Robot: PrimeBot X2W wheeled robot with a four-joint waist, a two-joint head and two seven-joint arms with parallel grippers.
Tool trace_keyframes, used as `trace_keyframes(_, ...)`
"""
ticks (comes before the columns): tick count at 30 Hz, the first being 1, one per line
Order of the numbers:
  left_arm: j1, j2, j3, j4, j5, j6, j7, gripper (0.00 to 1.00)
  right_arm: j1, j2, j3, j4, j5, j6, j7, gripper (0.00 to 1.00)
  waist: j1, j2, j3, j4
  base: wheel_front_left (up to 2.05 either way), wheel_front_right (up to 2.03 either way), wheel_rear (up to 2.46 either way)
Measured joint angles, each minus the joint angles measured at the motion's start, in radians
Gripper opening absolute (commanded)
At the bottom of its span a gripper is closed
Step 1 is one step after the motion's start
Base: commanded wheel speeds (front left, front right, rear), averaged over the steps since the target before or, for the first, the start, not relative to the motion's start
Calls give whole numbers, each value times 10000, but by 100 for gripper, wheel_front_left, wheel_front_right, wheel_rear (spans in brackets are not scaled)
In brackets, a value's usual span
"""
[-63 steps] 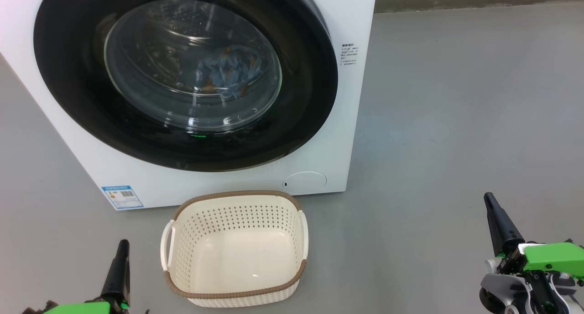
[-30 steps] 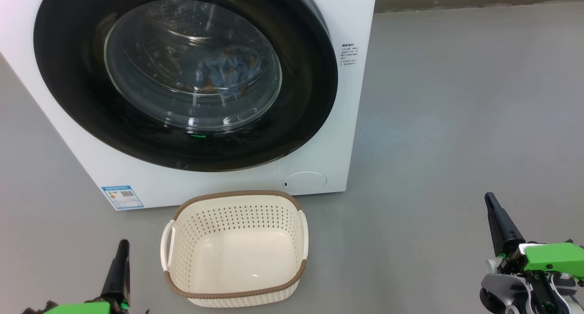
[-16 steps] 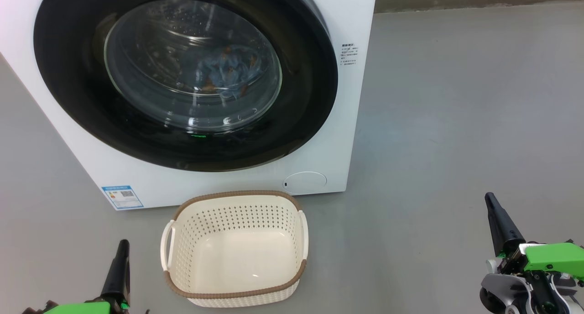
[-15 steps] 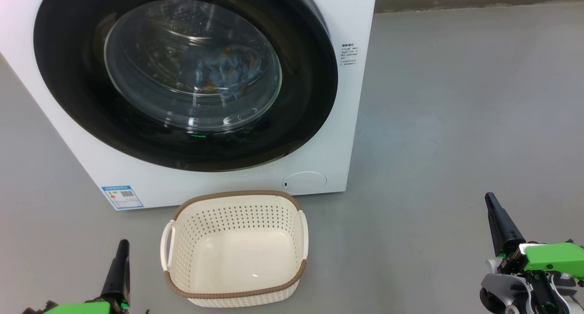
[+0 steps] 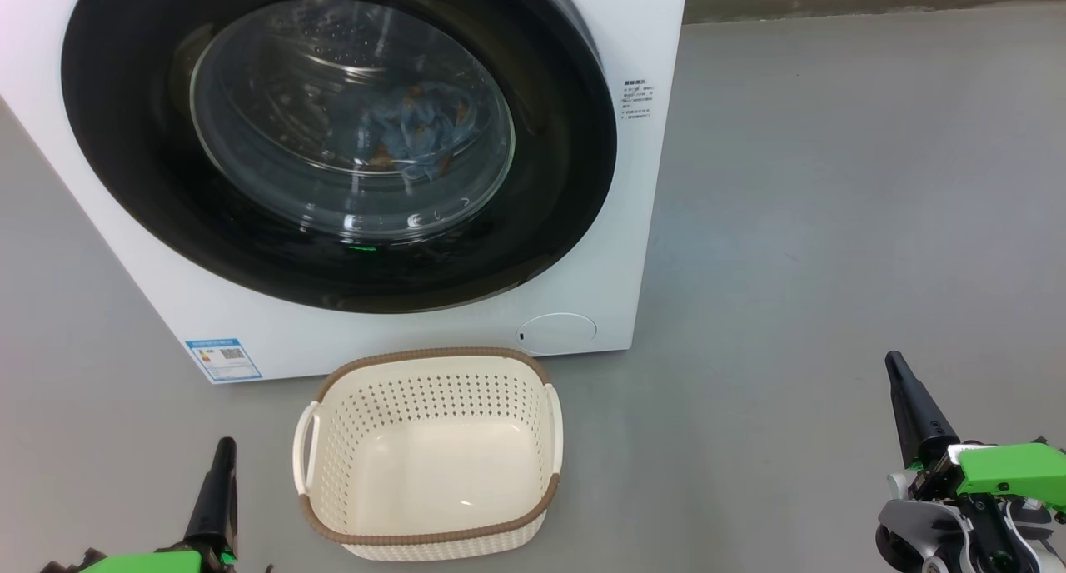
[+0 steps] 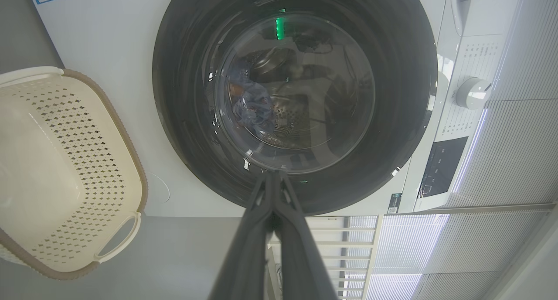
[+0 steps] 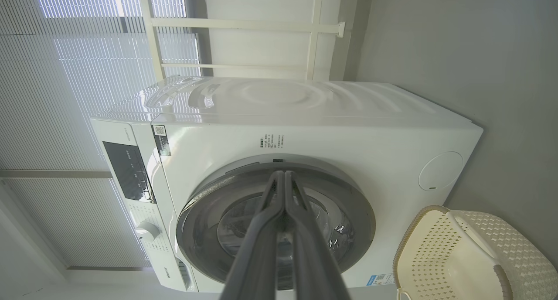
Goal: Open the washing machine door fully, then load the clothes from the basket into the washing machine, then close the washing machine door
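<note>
Left of the basket (image 5: 433, 354), the left jaws are pressed fully together on nothing, their dark fingers (image 5: 218, 481) tapering to one tip above the grey floor (image 5: 833, 223). Well to the basket's right, the right jaws are likewise closed tight and hold nothing, their fingers (image 5: 912, 406) leaning slightly left over a green and silver wrist (image 5: 999, 465). Each wrist view shows its two fingers meeting at the tip. The basket stands on the floor between the two arms and apart from both, its perforated cream walls and smooth bottom bare. Just behind the basket stands the washing machine (image 5: 166, 306), with its round filter cap (image 5: 556, 330) beyond the basket's far right corner and its blue label sticker (image 5: 223, 359) beyond the far left. Above and behind the basket, the washing machine door (image 5: 566, 181) lies flush against the white front, closed. Through its glass bowl the clothes (image 5: 412, 132) show inside the drum as bunched light blue fabric with orange prints.
</note>
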State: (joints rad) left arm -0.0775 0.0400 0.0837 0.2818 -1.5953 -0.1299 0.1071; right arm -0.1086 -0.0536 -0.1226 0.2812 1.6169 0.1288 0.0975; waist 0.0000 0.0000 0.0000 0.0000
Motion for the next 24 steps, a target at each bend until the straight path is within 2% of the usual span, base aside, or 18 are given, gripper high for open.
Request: trace_keyframes(24, 0, -2, 2, 0, 0, 0, 0, 0, 0, 12, -23, 0, 0, 0, 27, 0, 0, 0, 0, 0, 0, 0, 0)
